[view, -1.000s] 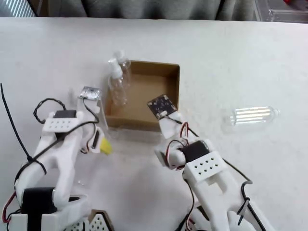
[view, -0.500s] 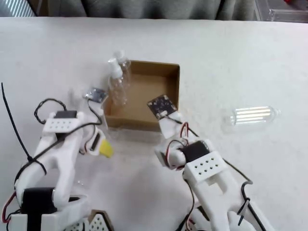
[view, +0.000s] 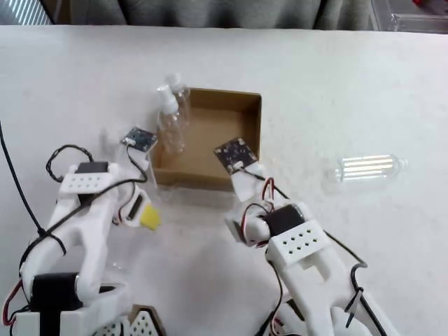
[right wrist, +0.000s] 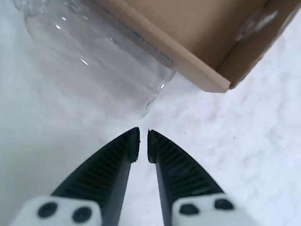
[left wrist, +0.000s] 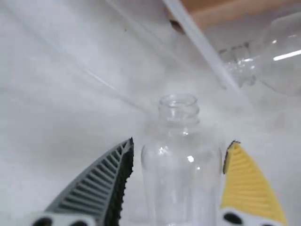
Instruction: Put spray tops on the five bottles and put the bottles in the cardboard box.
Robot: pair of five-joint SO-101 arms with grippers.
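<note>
My left end effector (left wrist: pixel 181 142), spread around the uncapped bottle (left wrist: pixel 181 169) beside the cardboard box (view: pixel 189 175), seemingly risks squirting it loose if it closes off-centre.

A white, faintly speckled table top (view: pixel 336 84) spreads across the high view, matte and evenly lit. Along its far edge hangs a grey curtain of soft pleated fabric (view: pixel 224 12), its folds running down to meet the table. In the far right corner stands a clear, hard plastic container with straight walls (view: pixel 413 19); something small and red (view: pixel 421 3) shows at its upper edge, too little of it visible to tell what it is. In the far left corner sits a pale slatted panel (view: pixel 19 10), set at a slant.
</note>
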